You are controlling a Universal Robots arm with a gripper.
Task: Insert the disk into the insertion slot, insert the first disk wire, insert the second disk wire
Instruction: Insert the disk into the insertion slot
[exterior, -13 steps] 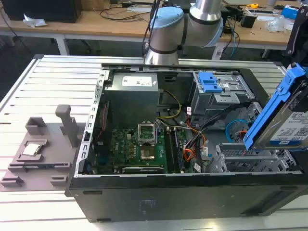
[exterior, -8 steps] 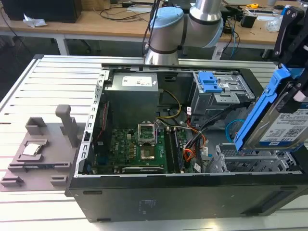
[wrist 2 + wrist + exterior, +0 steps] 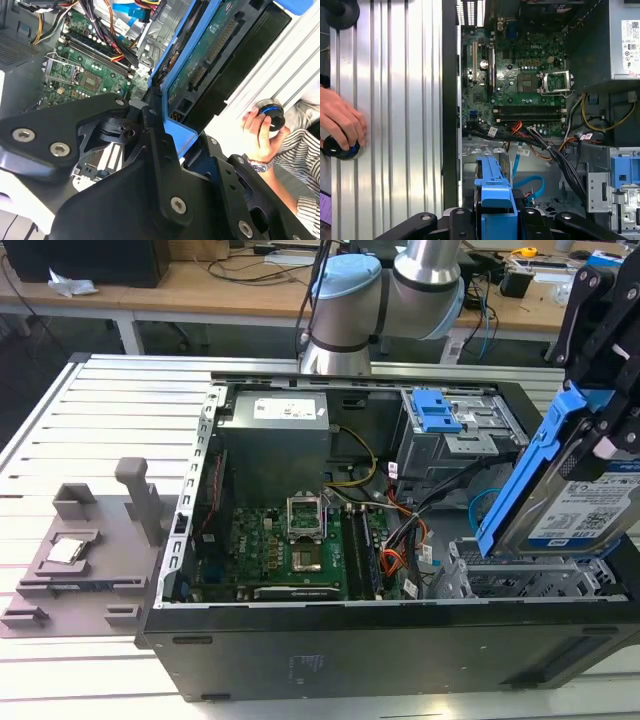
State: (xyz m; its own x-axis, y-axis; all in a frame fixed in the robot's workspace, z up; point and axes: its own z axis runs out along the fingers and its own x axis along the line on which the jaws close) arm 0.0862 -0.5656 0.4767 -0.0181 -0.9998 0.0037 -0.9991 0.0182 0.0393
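The disk (image 3: 590, 505) is a flat silver drive with a white printed label, framed in a bright blue plastic carrier. At the right edge of the exterior view it hangs steeply tilted, label side facing the camera, and its lower end is just above the insertion slot (image 3: 530, 578). The gripper (image 3: 612, 435) pinches it by the carrier. In the second wrist view the drive's green circuit-board underside (image 3: 215, 55) shows, and in the first wrist view the blue carrier (image 3: 492, 192) sits clamped between the black fingers (image 3: 462, 222).

The slot is a silver perforated sheet-metal cage in the lower right corner of the open computer case (image 3: 380, 650). Just behind it the second disk wire (image 3: 481, 508) curls in a thin blue loop, close to the carrier's lower edge, and it shows again in the first wrist view (image 3: 532, 182). Black cables (image 3: 440, 502) and an orange-red wire bundle (image 3: 393, 562) cross between the motherboard (image 3: 290, 555) and the slot. The taller grey cage (image 3: 455, 435) with its blue latch stands further back. A grey fixture (image 3: 95, 540) lies on the ribbed table (image 3: 100, 410) at centre left. A hand (image 3: 340, 122) rests on a round knob (image 3: 340, 149).

The disk's right side is cut off by the frame edge. The bay's opening is partly hidden behind the case wall and the disk, so whether the drive touches the cage cannot be told.
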